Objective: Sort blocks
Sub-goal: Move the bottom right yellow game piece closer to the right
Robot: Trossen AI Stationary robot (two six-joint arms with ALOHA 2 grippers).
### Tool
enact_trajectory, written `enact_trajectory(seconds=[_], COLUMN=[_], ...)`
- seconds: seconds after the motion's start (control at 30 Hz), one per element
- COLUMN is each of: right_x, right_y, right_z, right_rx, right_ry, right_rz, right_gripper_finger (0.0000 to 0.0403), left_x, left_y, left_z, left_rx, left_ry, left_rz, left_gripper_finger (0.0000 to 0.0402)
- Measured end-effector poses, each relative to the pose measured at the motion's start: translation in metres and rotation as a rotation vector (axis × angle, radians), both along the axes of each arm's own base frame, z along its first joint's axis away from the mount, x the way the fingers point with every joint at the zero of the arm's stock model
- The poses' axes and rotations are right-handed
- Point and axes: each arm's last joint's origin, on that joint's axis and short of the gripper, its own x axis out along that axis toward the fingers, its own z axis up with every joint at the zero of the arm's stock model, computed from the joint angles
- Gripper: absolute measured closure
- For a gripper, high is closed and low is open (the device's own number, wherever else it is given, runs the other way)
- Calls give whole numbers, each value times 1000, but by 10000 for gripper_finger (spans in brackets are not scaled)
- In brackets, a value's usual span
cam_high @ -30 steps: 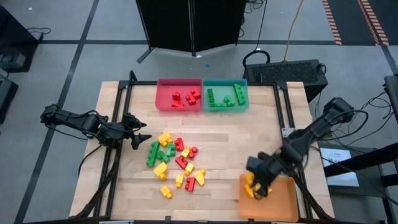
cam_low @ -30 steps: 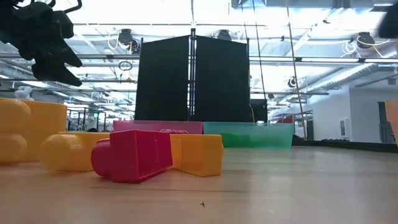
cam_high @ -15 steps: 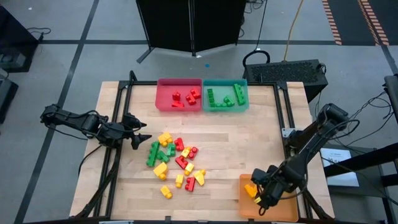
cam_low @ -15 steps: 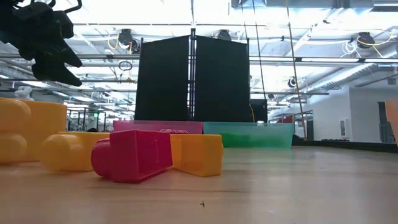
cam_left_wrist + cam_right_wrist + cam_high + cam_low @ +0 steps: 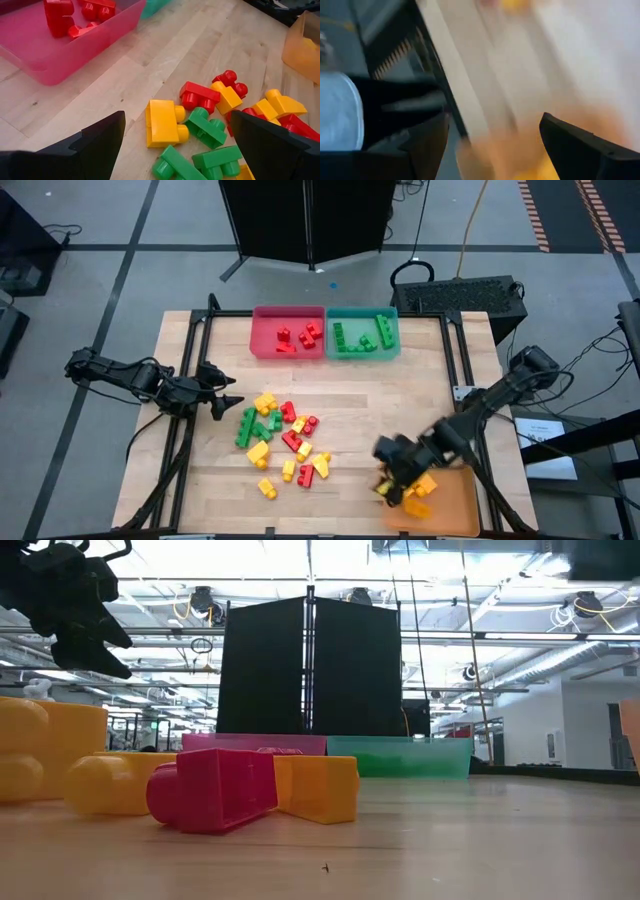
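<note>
Three trays [image 5: 288, 333] on wooden table [image 5: 400, 405], left pincer [image 5: 228, 406] open, right pincer [image 5: 392, 485] blurred, state unclear

We see two trays [image 5: 288, 348] set side by side at the table's [image 5: 420, 405] twelve o'clock edge, touching, each with blocks inside. A third tray [image 5: 455, 505] lies at five o'clock, also holding blocks. Loose blocks [image 5: 280, 440] are heaped between centre and seven o'clock. The left gripper [image 5: 222, 402] hangs at nine o'clock, just beside that heap. The right gripper [image 5: 392, 480] sits at the third tray's nine o'clock rim.
</note>
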Motion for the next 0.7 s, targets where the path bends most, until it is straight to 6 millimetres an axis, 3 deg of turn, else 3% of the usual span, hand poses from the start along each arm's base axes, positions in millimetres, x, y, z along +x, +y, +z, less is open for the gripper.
enact_trajectory(seconds=[0.1, 0.23, 0.5, 0.7], right_x=[29, 63, 127, 152], right_y=[-16, -33, -32, -22], right_z=[16, 13, -37, -76], right_rx=[-180, -451, -563, -590], right_ry=[-177, -273, -265, -205], right_rz=[65, 236, 545, 635], right_gripper_finger=[98, 97, 97, 97], left_x=[0, 0, 0, 0], left_y=[0, 0, 0, 0], left_z=[0, 0, 0, 0], left_rx=[0, 0, 0, 0], left_ry=[0, 0, 0, 0], left_rz=[0, 0, 0, 0], left_gripper_finger=[40, 40, 40, 40])
